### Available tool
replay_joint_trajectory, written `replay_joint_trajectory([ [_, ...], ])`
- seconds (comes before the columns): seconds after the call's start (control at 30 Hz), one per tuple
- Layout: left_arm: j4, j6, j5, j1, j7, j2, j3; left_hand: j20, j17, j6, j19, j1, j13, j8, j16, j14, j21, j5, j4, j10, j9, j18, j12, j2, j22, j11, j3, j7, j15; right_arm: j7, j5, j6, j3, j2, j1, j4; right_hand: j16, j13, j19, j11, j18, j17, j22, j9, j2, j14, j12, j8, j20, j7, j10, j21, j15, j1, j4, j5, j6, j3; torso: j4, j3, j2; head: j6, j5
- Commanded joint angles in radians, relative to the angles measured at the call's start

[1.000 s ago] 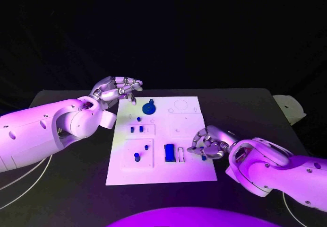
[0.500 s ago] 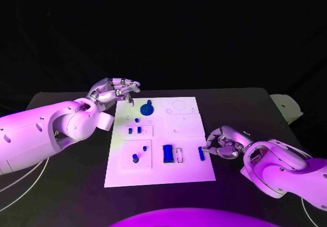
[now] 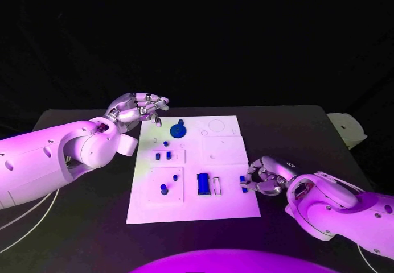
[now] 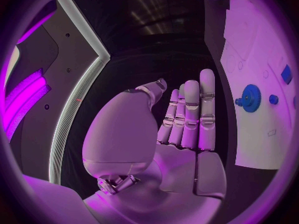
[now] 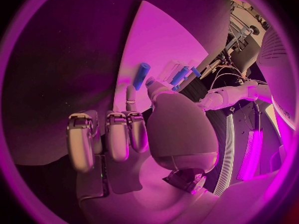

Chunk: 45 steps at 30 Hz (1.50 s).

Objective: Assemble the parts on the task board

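My right hand (image 3: 264, 181) rests at the task board's (image 3: 221, 207) near right edge, fingertips closing on a small blue peg (image 3: 243, 183) lying just in front of them; whether it is truly held I cannot tell. My left hand (image 3: 138, 108), curled on nothing, hovers off the board's far left corner, the blue gear (image 3: 178, 131) just beside it. The peg looks light, stiff and smooth, so I judge a pinch across its middle best; no writing is legible.

white task board (image 3: 226, 202) flat mid-table; blue parts (image 3: 202, 183) scattered on it.
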Motion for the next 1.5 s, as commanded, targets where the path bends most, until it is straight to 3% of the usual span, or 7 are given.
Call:
replay_joint_trajectory([
  [0.03,0.003,0.015,-0.002,0.001,0.005,0.000,0.000,0.007,-0.001,-0.007,0.001,-0.011,0.001,0.005,-0.004,-0.006,-0.003,-0.003,0.000,-0.007,0.001,0.007,0.007,0.003,-0.001,0.002,0.004,-0.001,-0.002,-0.031,-0.042,0.029,0.000,0.009,-0.004,-0.006,0.001,0.247,0.105,0.009,-0.014,0.222,0.263,-0.001,-0.011,0.097,-0.005,-0.006,0.008,0.005,0.092,0.004,0.009,-0.004,0.006,-0.006,-0.004,-0.004,-0.0016,-0.0005,-0.001,-0.003,0.002],
  [0.63,0.002,0.016,-0.002,0.001,0.003,0.001,0.000,0.007,-0.001,-0.007,0.001,-0.011,0.001,0.005,-0.004,-0.006,-0.003,-0.003,0.000,-0.007,0.001,0.007,0.007,0.003,-0.001,0.002,0.004,-0.001,-0.002,-0.056,-0.179,0.163,-0.001,0.040,-0.019,-0.027,-0.002,0.239,0.105,0.007,-0.014,0.217,0.263,0.001,-0.019,0.096,-0.017,-0.020,0.012,0.002,0.085,0.004,0.008,0.084,-0.032,0.000,0.014,-0.002,-0.0015,0.0000,-0.002,-0.007,0.003],
  [0.77,0.002,0.017,-0.002,0.001,0.003,0.001,0.000,0.007,-0.001,-0.007,0.001,-0.011,0.001,0.005,-0.004,-0.006,-0.003,-0.003,0.000,-0.007,0.001,0.007,0.007,0.003,-0.001,0.002,0.004,-0.001,-0.002,-0.060,-0.206,0.167,-0.001,0.045,-0.021,-0.030,-0.002,0.239,0.105,0.003,-0.014,0.218,0.263,-0.004,0.006,0.096,-0.018,-0.031,0.010,-0.003,0.085,0.004,0.004,0.146,-0.063,0.016,0.023,0.052,-0.0015,-0.0005,-0.002,-0.007,0.002],
  [0.93,0.002,0.016,-0.002,0.001,0.004,0.001,0.000,0.007,-0.001,-0.007,0.001,-0.011,0.001,0.005,-0.004,-0.006,-0.003,-0.003,0.000,-0.007,0.001,0.007,0.007,0.003,-0.001,0.002,0.004,-0.001,-0.002,-0.065,-0.221,0.164,-0.001,0.047,-0.022,-0.029,-0.002,0.239,0.105,-0.003,-0.014,0.218,0.263,-0.009,0.028,0.096,-0.018,-0.044,0.004,-0.007,0.085,0.004,0.000,0.188,-0.108,0.104,0.039,0.161,-0.0003,-0.0008,-0.002,-0.007,0.001],
  [1.0,0.002,0.016,-0.002,0.001,0.004,0.001,0.000,0.007,-0.001,-0.007,0.001,-0.011,0.001,0.005,-0.004,-0.006,-0.003,-0.003,0.000,-0.007,0.001,0.007,0.007,0.003,-0.001,0.002,0.004,-0.001,-0.002,-0.066,-0.220,0.159,-0.001,0.047,-0.022,-0.026,-0.002,0.240,0.105,-0.004,-0.014,0.219,0.263,0.002,0.029,0.096,-0.017,-0.041,0.003,-0.008,0.085,0.004,-0.001,0.172,-0.125,0.165,0.038,0.214,-0.0008,-0.0006,-0.001,-0.007,0.002],
  [1.2,0.003,0.014,-0.002,0.001,0.003,0.000,0.000,0.007,-0.002,-0.008,0.002,-0.012,0.002,0.006,-0.005,-0.006,-0.005,-0.002,0.001,-0.009,0.002,0.007,0.009,0.003,-0.002,0.002,0.005,-0.001,-0.002,-0.071,-0.195,0.137,-0.001,0.042,-0.022,-0.011,-0.002,0.239,0.105,0.000,-0.014,0.220,0.263,0.043,0.032,0.097,-0.018,-0.021,0.005,-0.003,0.085,0.004,0.002,0.100,-0.162,0.218,0.017,0.322,-0.0015,-0.0009,-0.002,-0.007,0.002],
  [1.5,0.004,0.013,-0.002,0.001,0.003,0.001,0.000,0.007,-0.002,-0.008,0.002,-0.011,0.002,0.006,-0.005,-0.006,-0.005,-0.002,0.000,-0.009,0.002,0.007,0.009,0.003,-0.002,0.002,0.005,-0.001,-0.002,-0.071,-0.092,0.075,0.001,0.037,-0.006,0.027,0.000,0.241,0.105,0.000,-0.014,0.223,0.263,0.065,0.034,0.097,-0.015,-0.010,0.006,-0.004,0.087,0.004,0.002,0.040,-0.176,0.234,0.015,0.375,-0.0012,-0.0014,-0.002,-0.006,-0.002],
])
